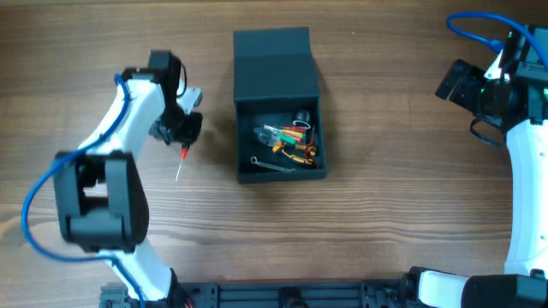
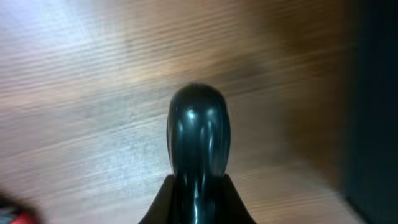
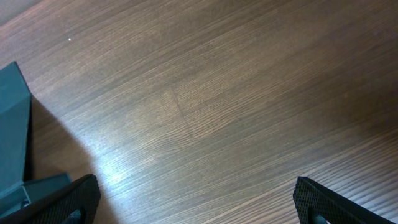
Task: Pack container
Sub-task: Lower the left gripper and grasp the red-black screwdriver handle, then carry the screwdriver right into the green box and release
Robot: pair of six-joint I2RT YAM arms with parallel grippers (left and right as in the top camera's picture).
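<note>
The dark teal container [image 1: 242, 128] stands open at the table's middle, its flap lid [image 1: 274, 56] raised at the back. Inside lie orange-handled pliers [image 1: 300, 154], a clear-handled screwdriver [image 1: 272, 133] and a wrench. My left gripper [image 1: 184, 130] is left of the container, shut on a screwdriver's glossy black handle [image 2: 199, 137]; its red collar and thin shaft [image 1: 181, 161] point toward the table's front. The fingers [image 2: 199, 202] clasp the handle. My right gripper [image 1: 454, 81] is open and empty at the far right [image 3: 193, 205]. The container's edge shows in the right wrist view [image 3: 12, 124].
Bare wood table [image 1: 402, 188] surrounds the container. The arm bases stand at the front edge [image 1: 282, 295]. A dark edge of the container fills the right side of the left wrist view [image 2: 373, 112].
</note>
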